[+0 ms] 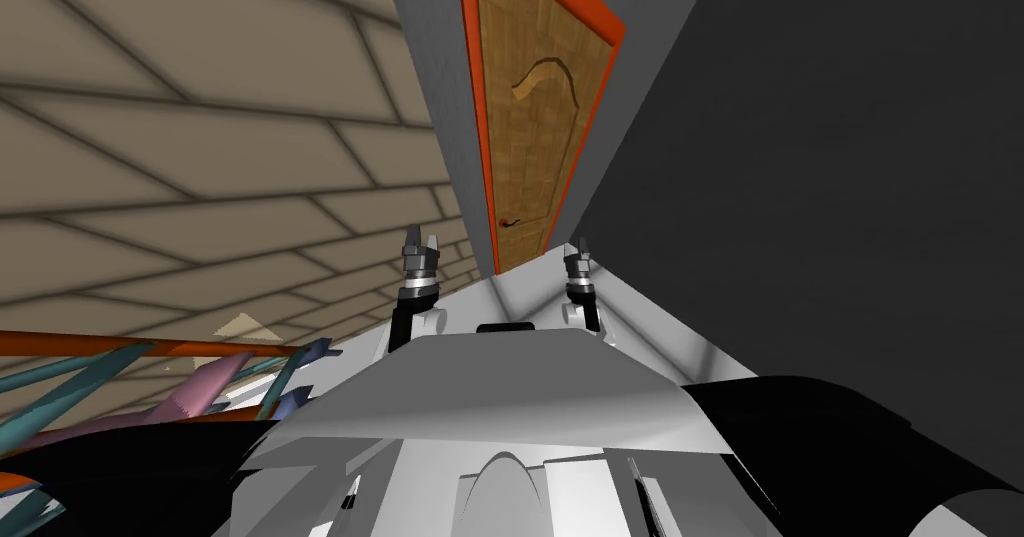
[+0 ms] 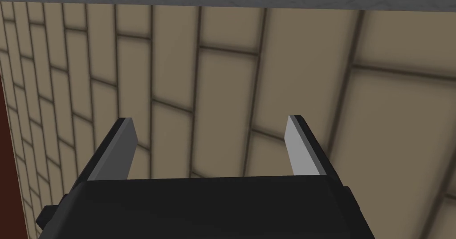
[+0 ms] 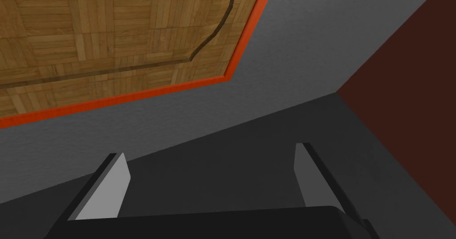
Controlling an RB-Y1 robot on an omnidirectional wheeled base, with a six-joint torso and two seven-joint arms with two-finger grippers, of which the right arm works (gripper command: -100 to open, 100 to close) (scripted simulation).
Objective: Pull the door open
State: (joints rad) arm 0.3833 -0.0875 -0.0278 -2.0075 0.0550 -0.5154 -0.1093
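Still on the approach: my right gripper [image 3: 210, 149] and left gripper [image 2: 209, 117] both hang released, empty, short of the orange-framed wood-parquet door [image 1: 530, 141]. Next I'd bring fingers around its small dark handle [image 1: 508, 223].

No text, label, brand, number or sign can be read anywhere. The door [image 1: 530, 111] carries only wood grain and a grooved curve, with no lettering on it.
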